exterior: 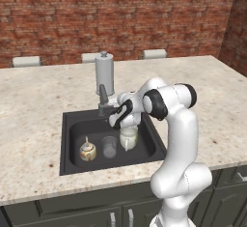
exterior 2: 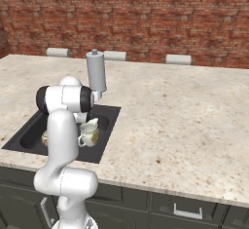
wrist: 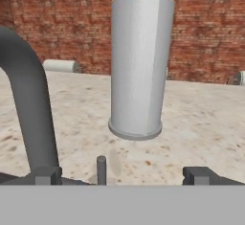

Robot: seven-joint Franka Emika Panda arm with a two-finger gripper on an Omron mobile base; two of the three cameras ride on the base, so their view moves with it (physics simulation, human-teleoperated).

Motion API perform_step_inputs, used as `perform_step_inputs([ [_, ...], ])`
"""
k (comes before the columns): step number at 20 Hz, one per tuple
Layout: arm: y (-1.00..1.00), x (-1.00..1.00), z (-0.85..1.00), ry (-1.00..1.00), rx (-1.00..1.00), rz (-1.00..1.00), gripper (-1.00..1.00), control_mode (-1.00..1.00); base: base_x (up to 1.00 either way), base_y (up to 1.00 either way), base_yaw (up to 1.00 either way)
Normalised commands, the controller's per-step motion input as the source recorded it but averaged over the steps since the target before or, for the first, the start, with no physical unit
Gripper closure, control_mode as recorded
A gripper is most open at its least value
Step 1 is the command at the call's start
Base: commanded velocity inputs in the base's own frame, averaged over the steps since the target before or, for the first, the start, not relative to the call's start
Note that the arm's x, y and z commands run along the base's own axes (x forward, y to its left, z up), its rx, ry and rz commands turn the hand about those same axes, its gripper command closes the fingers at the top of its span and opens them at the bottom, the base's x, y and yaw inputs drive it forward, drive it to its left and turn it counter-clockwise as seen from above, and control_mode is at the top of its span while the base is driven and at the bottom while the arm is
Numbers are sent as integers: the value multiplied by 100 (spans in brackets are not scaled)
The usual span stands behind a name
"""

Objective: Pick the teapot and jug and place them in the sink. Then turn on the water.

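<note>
The teapot [exterior: 88,150] is sitting upright on the floor of the sink [exterior: 67,124], toward the basin's left side in the left base view. A clear drinking glass [exterior: 109,147] is standing just beside it, between the teapot and the jug [exterior: 128,137]. The jug is also standing upright inside the basin, at the right end of that row; in the right base view the jug [exterior 2: 89,133] is showing its handle and floral belly, with the arm's white link partly covering the sink [exterior 2: 108,125] to its left.

The gripper [exterior: 112,109] is hovering above the back edge of the sink, next to the dark grey tap [exterior: 102,98], with the arm bending over the basin from the counter's front. In the hand view the two fingertips [wrist: 47,175] are standing wide apart with nothing between them: the hand is released and gripping nothing. The tap's curved spout [wrist: 29,109] is rising at the left of that view, and a small upright lever [wrist: 101,168] is standing between the fingertips. Whether a finger is touching the tap cannot be told.

A grey paper-towel roll [exterior: 104,74] is standing upright on the speckled counter [exterior: 29,105] just behind the tap, with a brick wall [exterior: 116,13] beyond it.
</note>
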Motion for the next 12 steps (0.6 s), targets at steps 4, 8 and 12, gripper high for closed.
perform_step_inputs([
  [4,5,0,-19,-2,0,0,-100,-100,0,0,0],
  [8,1,0,-19,-3,0,0,-100,-100,0,0,0],
  [12,0,0,-15,-2,0,0,-100,-100,0,0,0],
])
